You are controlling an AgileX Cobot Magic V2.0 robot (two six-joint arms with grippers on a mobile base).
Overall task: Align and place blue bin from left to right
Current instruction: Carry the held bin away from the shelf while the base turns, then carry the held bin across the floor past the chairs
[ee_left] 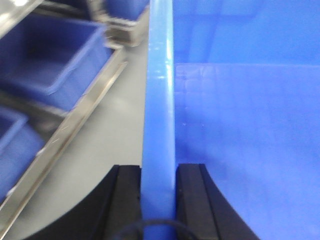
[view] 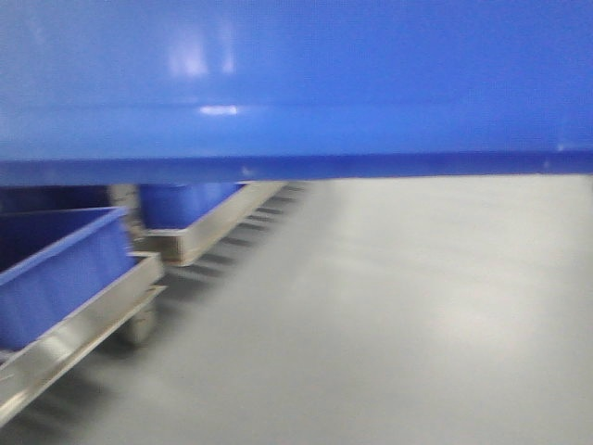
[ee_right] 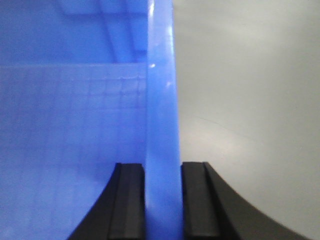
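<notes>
Grey floor [view: 417, 306] lay bare below. L gripper [ee_left: 159, 175] was clamped on the blue bin [view: 296, 83] at its left rim, R gripper [ee_right: 162, 172] on the right rim. The bin seemed held clear of the floor btwn them. Risks: uneven arm travel could twist the thin rims out of the pads, or the bin could clip the steel trolley [view: 83, 320] w/ darker bins [ee_left: 50, 55] just left.

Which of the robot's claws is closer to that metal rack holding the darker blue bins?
Left. The left gripper clamps the blue bin on the rim facing the metal rack; the right gripper clamps the other rim, with only bare floor beside it.
</notes>
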